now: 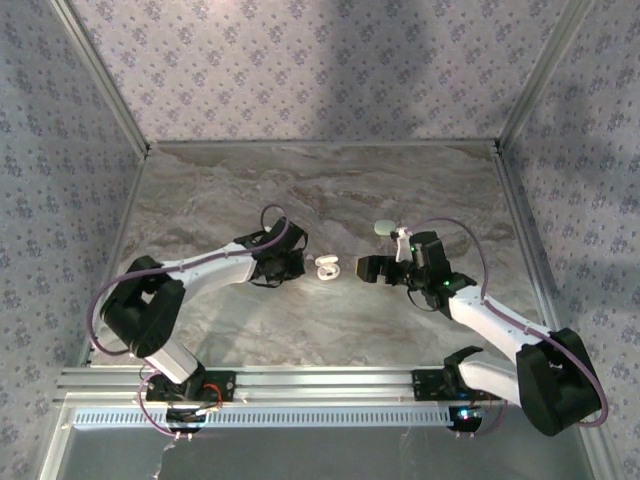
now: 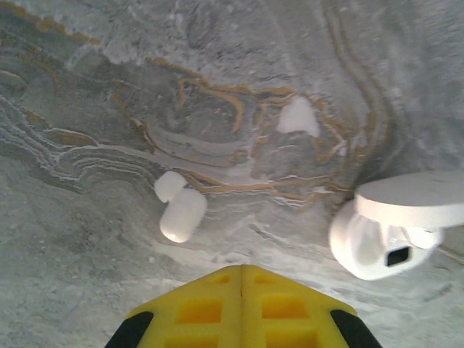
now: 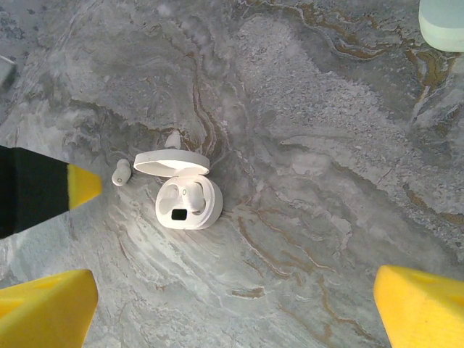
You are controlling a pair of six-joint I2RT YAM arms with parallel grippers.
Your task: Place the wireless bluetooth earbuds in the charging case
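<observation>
One wireless bluetooth earbud lies beside the open charging case (image 2: 384, 232); left pincer (image 2: 241, 283) is closed empty, right pincer (image 3: 229, 290) gapes wide.

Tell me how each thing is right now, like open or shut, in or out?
charging case: open, lid up, resting on the table.
earbud: out of the case, lying loose on the table.
small white piece: also loose on the table, out of the case.
pale green case: looks shut, lying apart.
left gripper: shut, nothing between its fingers.
right gripper: wide open, empty.
</observation>
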